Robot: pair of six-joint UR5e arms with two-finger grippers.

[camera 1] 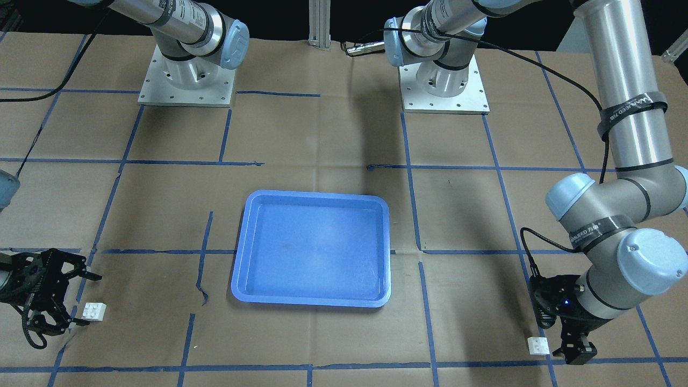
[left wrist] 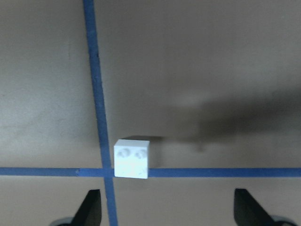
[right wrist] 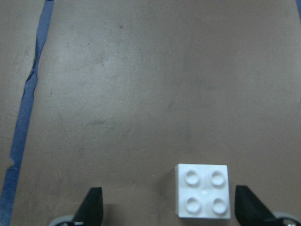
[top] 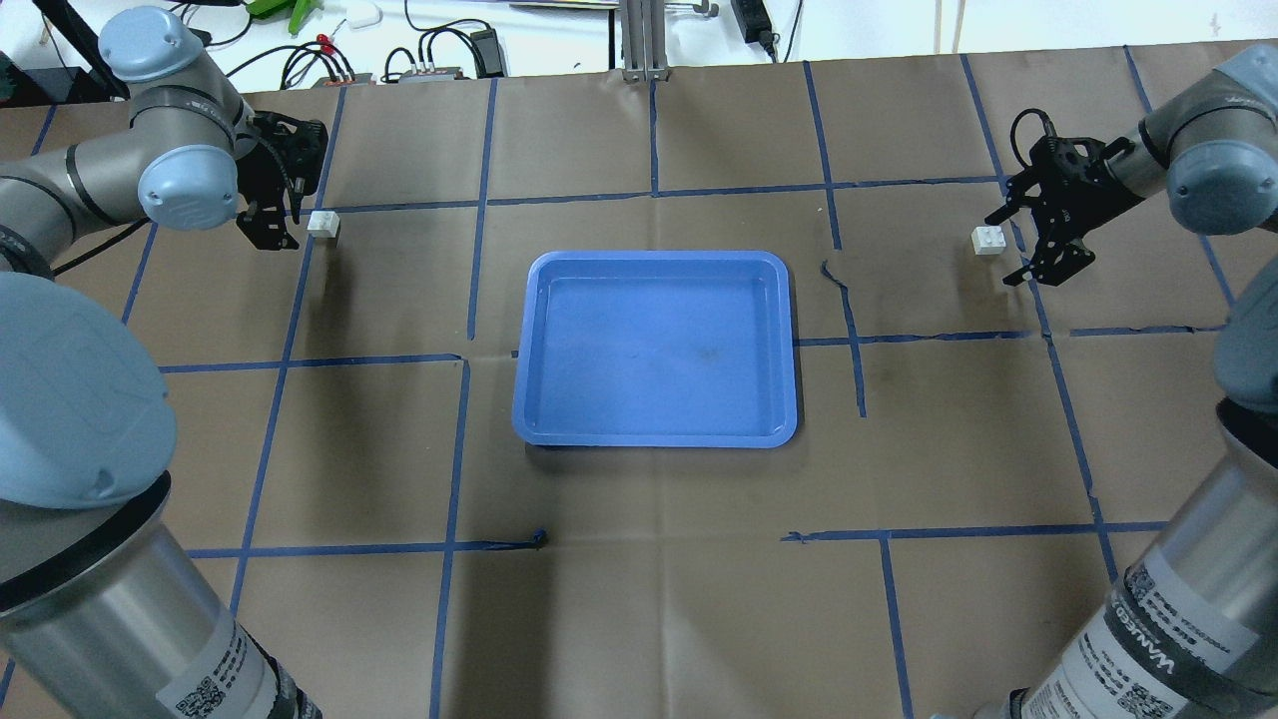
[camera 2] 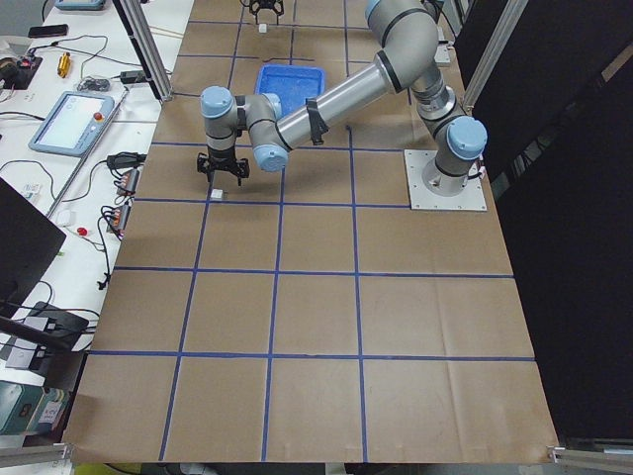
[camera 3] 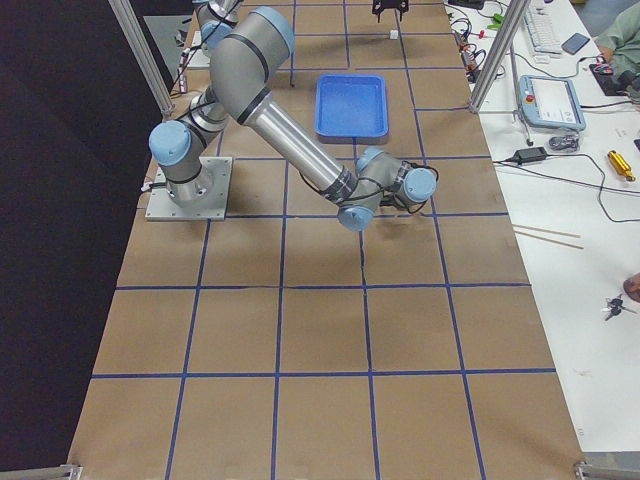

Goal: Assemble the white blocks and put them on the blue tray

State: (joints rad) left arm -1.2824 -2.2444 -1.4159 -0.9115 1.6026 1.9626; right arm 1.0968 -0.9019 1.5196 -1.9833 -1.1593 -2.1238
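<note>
In the front-facing view the blue tray [camera 1: 312, 301] lies bare at mid-table, a shallow, glossy plastic rectangle with rounded corners and a raised rim. The table [camera 1: 322, 134] under it is matte brown paper crossed by blue tape lines [camera 1: 161, 161]. At the tray's 8 o'clock the right white block [camera 1: 94, 310] sits just within the spread fingers of the right gripper [camera 1: 88, 300]. At its 4 o'clock the left white block [camera 1: 538, 345] lies just beside the left gripper [camera 1: 574, 352]. Overhead, the bricks fall at 2 and 10 o'clock of the tray, well apart — each arm seems posted at its own brick so both can be lifted together. The left wrist view shows those jaws released, with the small square brick on a tape crossing at 11 o'clock from the gap's middle. The right wrist view shows jaws likewise unclenched, the brick's four round studs up, at 2 o'clock from the gap's middle — neither brick is grasped, so I judge assembly not yet begun.
</note>
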